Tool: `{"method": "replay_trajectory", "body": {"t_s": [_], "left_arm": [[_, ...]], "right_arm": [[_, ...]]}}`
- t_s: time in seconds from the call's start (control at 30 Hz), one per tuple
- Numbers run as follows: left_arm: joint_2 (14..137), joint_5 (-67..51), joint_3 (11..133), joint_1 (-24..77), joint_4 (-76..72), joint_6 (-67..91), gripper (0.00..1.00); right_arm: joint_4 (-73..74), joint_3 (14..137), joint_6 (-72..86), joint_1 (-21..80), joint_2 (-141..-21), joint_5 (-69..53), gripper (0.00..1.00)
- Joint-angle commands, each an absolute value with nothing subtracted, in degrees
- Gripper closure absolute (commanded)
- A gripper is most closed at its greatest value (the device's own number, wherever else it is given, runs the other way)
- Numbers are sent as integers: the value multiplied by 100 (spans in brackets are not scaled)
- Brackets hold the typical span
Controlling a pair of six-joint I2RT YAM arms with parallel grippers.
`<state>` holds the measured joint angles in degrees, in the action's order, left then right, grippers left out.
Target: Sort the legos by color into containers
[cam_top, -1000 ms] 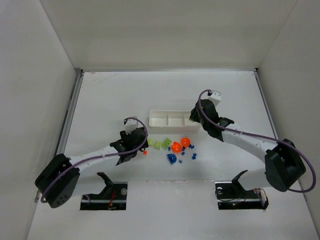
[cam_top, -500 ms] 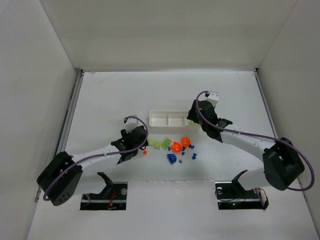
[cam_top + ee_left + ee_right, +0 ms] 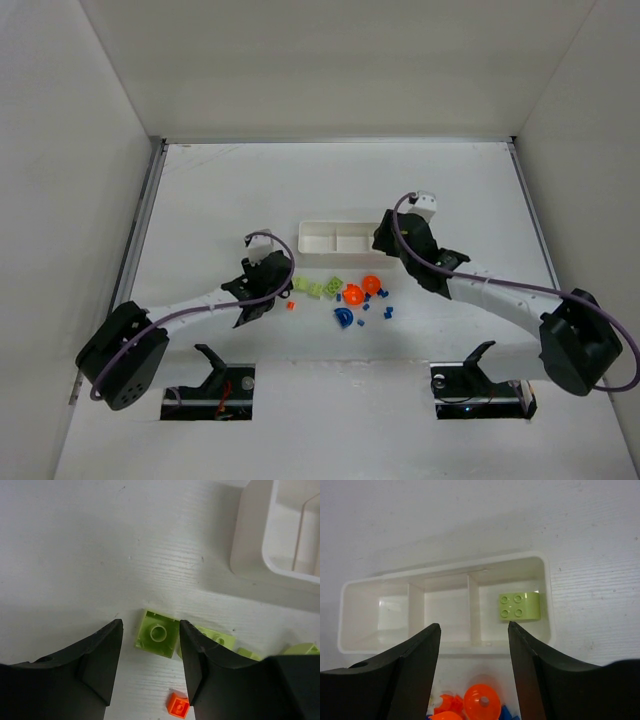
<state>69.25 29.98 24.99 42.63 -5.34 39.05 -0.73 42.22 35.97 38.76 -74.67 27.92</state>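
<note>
The left gripper [image 3: 150, 626] is held low over the table, its jaws apart. An upturned lime-green brick [image 3: 157, 632] is framed between the fingertips, closer to the right-hand finger; no contact can be made out. A small orange brick [image 3: 178, 705] is seen just nearer the wrist. The right gripper [image 3: 474, 627] is spread wide, with nothing in it, above the near wall of the white tray [image 3: 445, 571]. A lime-green two-by-two brick [image 3: 519, 605] lies studs-up in the tray's right-end compartment.

The loose bricks are gathered on the white table [image 3: 220, 190], just on the near side of the tray. The table is enclosed by plain white walls [image 3: 330, 70] at left, back and right.

One tray with three compartments is counted. Four lime-green pieces are seen loose in the left wrist view, three of them partly cut off by a finger, so five are counted with the one in the tray. Two orange domes [image 3: 352, 295] and one blue arch piece [image 3: 344, 318] are made out from above. The tiny dark-blue bricks [image 3: 383, 294] around them are too small to be counted surely.

From above, the tray's right end is covered by the right arm, so the brick there is shown by the right wrist view alone. The table's painted wood grain and the upturned brick's hollow underside are shown only by the wrist views.
</note>
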Motion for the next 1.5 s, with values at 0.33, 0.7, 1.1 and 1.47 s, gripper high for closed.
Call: {"method": "replay_trajectory", "body": {"t_s": [0.33,0.7,1.1,1.47], "left_arm": [[7198,2918,2470,4109,-712,3937,67],[6847,2953,2505,4012,-484,3876,86],[6422,2427,4208,4644,-122,3727,86],[9569,1486,6616,5427,-1143,3630,84]], "right_arm": [[-396,4351,3507,4846,-7523,2769,39],[-536,4026,3560,5075,-7216,2689,38],[-510,3094,3946,4672,-6083,2900,63],[9,2338,4711,3749,-4923,3252,73]]}}
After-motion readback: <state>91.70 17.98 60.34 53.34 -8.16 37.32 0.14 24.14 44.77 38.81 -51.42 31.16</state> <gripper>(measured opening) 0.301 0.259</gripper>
